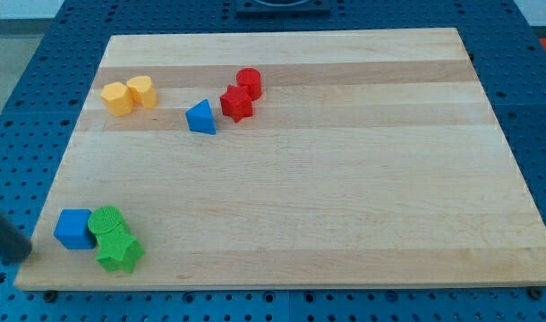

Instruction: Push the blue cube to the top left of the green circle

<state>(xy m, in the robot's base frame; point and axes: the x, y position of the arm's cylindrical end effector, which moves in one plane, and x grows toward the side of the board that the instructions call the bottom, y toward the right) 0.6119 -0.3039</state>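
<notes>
The blue cube (73,229) sits near the board's bottom left corner. Its right side touches the green circle (106,220). A green star (119,253) lies just below the circle, touching it. My rod enters from the view's left edge as a dark bar, and my tip (22,251) is off the board's left edge, a short way left of and slightly below the blue cube, not touching it.
A blue triangle (200,117), a red star (236,104) and a red circle (249,82) cluster at the upper middle. Two yellow blocks (117,98) (141,90) sit at the upper left. The wooden board (345,197) rests on a blue pegboard.
</notes>
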